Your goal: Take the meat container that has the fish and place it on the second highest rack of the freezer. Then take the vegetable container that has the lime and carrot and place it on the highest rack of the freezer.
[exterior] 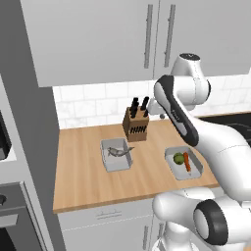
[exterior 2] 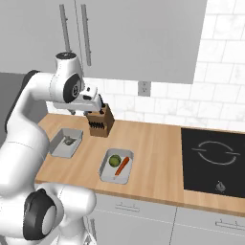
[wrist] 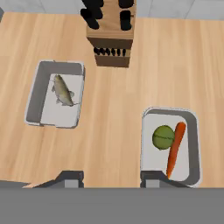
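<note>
Your gripper (wrist: 109,177) hung high above the wooden counter (wrist: 118,105), looking straight down, with its two dark fingertips (wrist: 70,177) standing apart and nothing between them. It touched none of the things below.

Below and to one side in the hand view lay the meat container (wrist: 35,92), a shallow pale-grey tray with rounded corners, and in it the fish (wrist: 63,92), small, slim and silvery-grey, lying aslant and shorter than the tray. Well apart from it on the same counter sat the vegetable container (wrist: 192,144), a like grey tray, holding the lime (wrist: 163,137), round and dull green, just beside the carrot (wrist: 175,148), orange-red and tapered, running most of the tray's length.

No writing could be read on either tray.

Behind the two trays stood a wooden knife block (exterior: 136,125) with black handles sticking up, near the white tiled wall (exterior 2: 220,95). You had grey wall cupboards (exterior: 98,34) overhead, and a black cooktop (exterior 2: 213,160) set into the counter beyond the vegetable container. Nothing lay between the hand and either tray.
</note>
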